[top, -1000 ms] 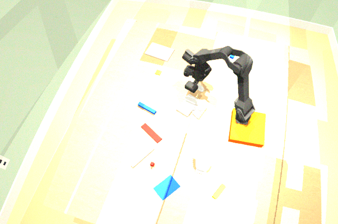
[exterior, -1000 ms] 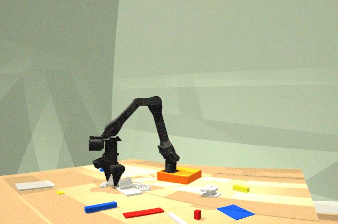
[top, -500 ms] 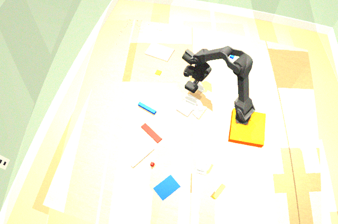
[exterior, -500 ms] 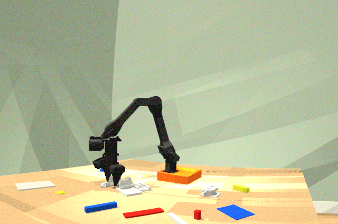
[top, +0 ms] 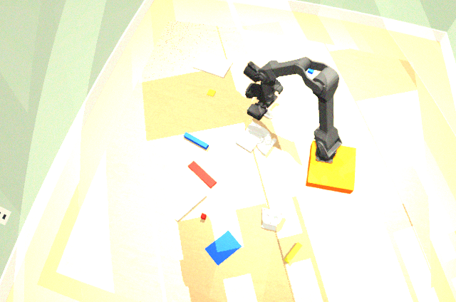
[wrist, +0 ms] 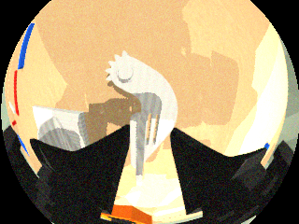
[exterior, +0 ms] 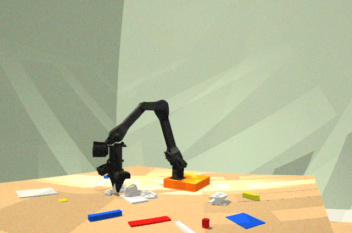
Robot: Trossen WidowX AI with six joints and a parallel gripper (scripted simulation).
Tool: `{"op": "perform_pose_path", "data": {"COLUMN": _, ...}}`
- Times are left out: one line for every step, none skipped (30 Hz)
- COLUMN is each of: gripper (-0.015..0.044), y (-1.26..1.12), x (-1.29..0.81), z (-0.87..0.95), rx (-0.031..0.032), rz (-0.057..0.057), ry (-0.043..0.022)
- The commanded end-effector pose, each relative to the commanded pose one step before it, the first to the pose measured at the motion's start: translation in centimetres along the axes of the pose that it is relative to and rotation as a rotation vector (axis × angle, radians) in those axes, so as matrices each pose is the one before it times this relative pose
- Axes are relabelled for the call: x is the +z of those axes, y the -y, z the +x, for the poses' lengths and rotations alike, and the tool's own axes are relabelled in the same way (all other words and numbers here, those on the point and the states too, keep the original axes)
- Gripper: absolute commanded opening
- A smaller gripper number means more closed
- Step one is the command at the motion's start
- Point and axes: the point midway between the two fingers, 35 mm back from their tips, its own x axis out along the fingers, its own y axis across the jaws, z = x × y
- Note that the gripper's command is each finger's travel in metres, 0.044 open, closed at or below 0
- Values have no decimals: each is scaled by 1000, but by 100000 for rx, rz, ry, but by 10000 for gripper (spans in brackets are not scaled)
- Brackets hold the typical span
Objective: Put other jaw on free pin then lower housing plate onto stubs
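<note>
A loose white jaw (wrist: pixel 156 95) (exterior: pixel 107 192) lies on the table, its toothed end away from the arm in the wrist view. My gripper (wrist: pixel 151 131) (exterior: pixel 117 190) is down low, its fingertips at both sides of the jaw's slotted body, shut on it. A white flat part with an upright ribbed piece (top: pixel 248 141) (exterior: pixel 136 199) (wrist: pixel 61 133) stands beside the jaw, with a smaller white part (top: pixel 266 144) (exterior: pixel 149 194) against it. Another white assembly (top: pixel 271 219) (exterior: pixel 219 198) stands farther off. I cannot tell which one bears the pins and the other jaw.
A blue bar (top: pixel 196 141) (exterior: pixel 104 215), a red bar (top: pixel 201 174) (exterior: pixel 149 221), a red cube (top: pixel 203 216) (exterior: pixel 205 222), a blue sheet (top: pixel 223 248) (exterior: pixel 245 220) and a yellow bar (top: pixel 293 253) (exterior: pixel 251 196) lie around. A white slab (exterior: pixel 36 192) lies at the far left. The arm stands on an orange block (top: pixel 331 176) (exterior: pixel 181 184).
</note>
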Motion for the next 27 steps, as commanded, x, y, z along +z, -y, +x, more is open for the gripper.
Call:
{"op": "perform_pose_path", "data": {"gripper": 134, "y": 30, "x": 1, "z": -3, "rx": -165, "rz": 14, "ry": -2}}
{"op": "perform_pose_path", "data": {"gripper": 134, "y": 0, "x": 0, "z": 0, "rx": 0, "rz": 0, "ry": 0}}
{"op": "perform_pose_path", "data": {"gripper": 134, "y": 0, "x": 0, "z": 0, "rx": 0, "rz": 0, "ry": 0}}
{"op": "perform_pose_path", "data": {"gripper": 134, "y": 0, "x": 0, "z": 0, "rx": 0, "rz": 0, "ry": 0}}
{"op": "perform_pose_path", "data": {"gripper": 134, "y": 0, "x": 0, "z": 0, "rx": 0, "rz": 0, "ry": 0}}
{"op": "perform_pose_path", "data": {"gripper": 134, "y": 0, "x": 0, "z": 0, "rx": 0, "rz": 0, "ry": 0}}
{"op": "perform_pose_path", "data": {"gripper": 134, "y": 0, "x": 0, "z": 0, "rx": 0, "rz": 0, "ry": 0}}
{"op": "perform_pose_path", "data": {"gripper": 134, "y": 0, "x": 0, "z": 0, "rx": 0, "rz": 0, "ry": 0}}
{"op": "perform_pose_path", "data": {"gripper": 134, "y": 0, "x": 0, "z": 0, "rx": 0, "rz": 0, "ry": 0}}
{"op": "perform_pose_path", "data": {"gripper": 134, "y": 0, "x": 0, "z": 0, "rx": 0, "rz": 0, "ry": 0}}
{"op": "perform_pose_path", "data": {"gripper": 134, "y": 0, "x": 0, "z": 0, "rx": 0, "rz": 0, "ry": 0}}
{"op": "perform_pose_path", "data": {"gripper": 134, "y": 2, "x": 7, "z": -49, "rx": -2, "rz": 3, "ry": 0}}
{"op": "perform_pose_path", "data": {"gripper": 134, "y": 5, "x": 21, "z": -146, "rx": -7, "rz": 9, "ry": -1}}
{"op": "perform_pose_path", "data": {"gripper": 134, "y": 8, "x": 32, "z": -244, "rx": -12, "rz": 15, "ry": -2}}
{"op": "perform_pose_path", "data": {"gripper": 134, "y": 10, "x": 37, "z": -303, "rx": -15, "rz": 19, "ry": -3}}
{"op": "perform_pose_path", "data": {"gripper": 134, "y": 9, "x": 34, "z": -305, "rx": -15, "rz": 19, "ry": -4}}
{"op": "perform_pose_path", "data": {"gripper": 134, "y": 8, "x": 30, "z": -306, "rx": -15, "rz": 19, "ry": -4}}
{"op": "perform_pose_path", "data": {"gripper": 134, "y": 8, "x": 27, "z": -307, "rx": -15, "rz": 19, "ry": -4}}
{"op": "perform_pose_path", "data": {"gripper": 134, "y": 7, "x": 23, "z": -308, "rx": -15, "rz": 19, "ry": -4}}
{"op": "perform_pose_path", "data": {"gripper": 134, "y": 6, "x": 20, "z": -310, "rx": -15, "rz": 19, "ry": -5}}
{"op": "perform_pose_path", "data": {"gripper": 134, "y": 5, "x": 16, "z": -311, "rx": -15, "rz": 19, "ry": -5}}
{"op": "perform_pose_path", "data": {"gripper": 134, "y": 5, "x": 13, "z": -311, "rx": -15, "rz": 19, "ry": -5}}
{"op": "perform_pose_path", "data": {"gripper": 134, "y": 4, "x": 9, "z": -313, "rx": -14, "rz": 19, "ry": -6}}
{"op": "perform_pose_path", "data": {"gripper": 134, "y": 3, "x": 6, "z": -314, "rx": -14, "rz": 19, "ry": -6}}
{"op": "perform_pose_path", "data": {"gripper": 134, "y": 2, "x": 2, "z": -315, "rx": -14, "rz": 19, "ry": -6}}
{"op": "perform_pose_path", "data": {"gripper": 134, "y": 1, "x": -2, "z": -315, "rx": -14, "rz": 19, "ry": -7}}
{"op": "perform_pose_path", "data": {"gripper": 134, "y": 1, "x": -5, "z": -316, "rx": -14, "rz": 19, "ry": -7}}
